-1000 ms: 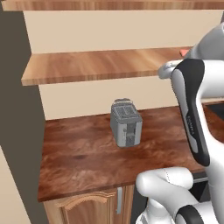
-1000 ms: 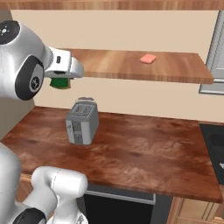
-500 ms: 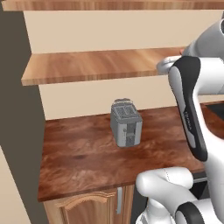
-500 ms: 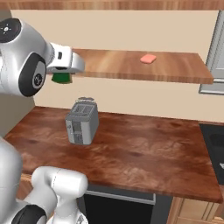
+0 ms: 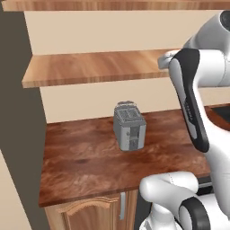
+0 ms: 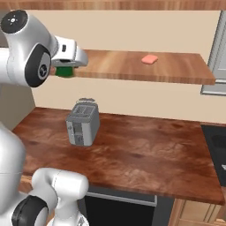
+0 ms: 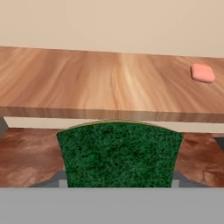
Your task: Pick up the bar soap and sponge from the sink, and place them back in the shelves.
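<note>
On the left, in the right base view, the claw (image 6: 66, 66) is clamped on the sponge (image 6: 65, 71), whose dark green face shows just under the white hand. It hangs at the near left edge of the lower of the shelves (image 6: 176, 73), level with the plank's front lip and, as far as I can tell, not yet over it. The hand view bears this out: the sponge (image 7: 119, 154) sits low in front, and the shelf's edge runs across just beyond it.

Below, near the middle of the wooden surface (image 6: 145, 154), stands a grey toaster (image 6: 82, 123), well apart from the carried sponge.

Further right, the bar soap (image 6: 149, 59) lies flat on that same shelf, toward its far right part.

So I judge one half of the task done: the soap is back on the shelves. The sponge is out of the sink and held at shelf height, but it is not set down. What is left is to carry it forward over the plank, lower it, and let go.
</note>
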